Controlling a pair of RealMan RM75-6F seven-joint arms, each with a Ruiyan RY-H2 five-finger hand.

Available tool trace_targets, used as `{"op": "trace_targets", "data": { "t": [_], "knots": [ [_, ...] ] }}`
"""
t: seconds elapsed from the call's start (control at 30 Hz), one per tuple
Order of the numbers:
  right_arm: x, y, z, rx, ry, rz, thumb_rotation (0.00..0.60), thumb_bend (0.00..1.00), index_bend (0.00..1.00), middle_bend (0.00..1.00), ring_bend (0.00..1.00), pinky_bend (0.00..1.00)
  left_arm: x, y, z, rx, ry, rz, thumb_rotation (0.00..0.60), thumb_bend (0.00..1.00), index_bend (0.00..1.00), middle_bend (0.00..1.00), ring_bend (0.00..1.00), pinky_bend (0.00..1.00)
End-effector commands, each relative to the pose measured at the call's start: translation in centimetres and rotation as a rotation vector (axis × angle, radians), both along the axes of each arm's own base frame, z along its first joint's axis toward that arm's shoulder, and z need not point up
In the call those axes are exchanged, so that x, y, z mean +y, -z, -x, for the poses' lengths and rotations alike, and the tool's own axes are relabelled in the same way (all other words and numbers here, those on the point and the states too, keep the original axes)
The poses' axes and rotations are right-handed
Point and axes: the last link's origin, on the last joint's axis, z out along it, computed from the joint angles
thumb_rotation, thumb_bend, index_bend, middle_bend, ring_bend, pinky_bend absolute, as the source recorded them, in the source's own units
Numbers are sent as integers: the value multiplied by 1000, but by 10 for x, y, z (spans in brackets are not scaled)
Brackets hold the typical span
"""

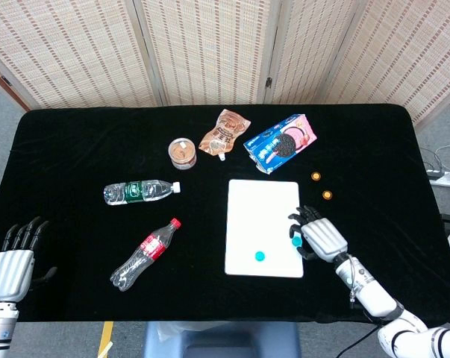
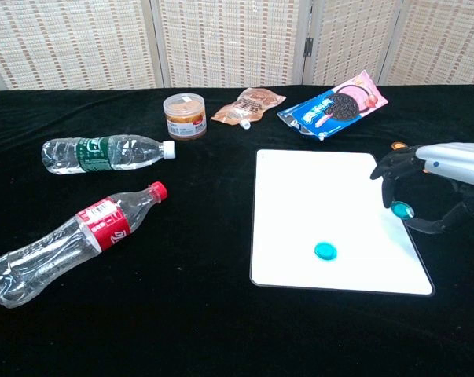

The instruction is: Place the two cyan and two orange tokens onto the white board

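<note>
Tokens: one cyan token (image 1: 260, 256) already lies flat on the white board (image 1: 258, 205), near its front edge. My right hand (image 1: 318, 237) pinches the second cyan token (image 2: 401, 209) in its fingertips, just above the board's right edge, not yet set down. Two orange tokens (image 1: 316, 176) wait on the black table (image 1: 83, 149), right of the board. My left hand (image 1: 12, 261) rests empty, fingers spread, far left. I judge one of four placed.
</note>
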Motion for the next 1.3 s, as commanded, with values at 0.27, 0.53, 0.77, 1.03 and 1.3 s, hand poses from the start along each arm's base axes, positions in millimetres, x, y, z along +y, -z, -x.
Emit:
{"op": "trace_targets", "data": {
  "t": [0.27, 0.53, 0.77, 1.03, 1.3],
  "knots": [
    [4, 31, -26, 28, -91, -81, 600, 431, 525, 192, 49, 0, -3, -1, 3, -2, -7, -4, 600, 254, 84, 62, 117, 0],
    [10, 37, -21, 57, -101, -89, 600, 431, 524, 190, 44, 0, -2, 1, 3, -4, -7, 2, 600, 254, 84, 62, 117, 0],
    [13, 42, -21, 59, -108, -92, 600, 430, 488, 187, 45, 0, -1, 2, 3, -8, -5, 4, 600, 254, 84, 62, 117, 0],
    [15, 38, -21, 48, -110, -80, 600, 430, 265, 187, 40, 0, -3, 2, 6, -12, -13, 5, 600, 254, 82, 62, 117, 0],
    [-6, 3, 0, 12, -5, 85, 600, 431, 235, 190, 52, 0, 0, 2, 5, -13, -5, 5, 600, 254, 81, 62, 117, 0]
  ]
}}
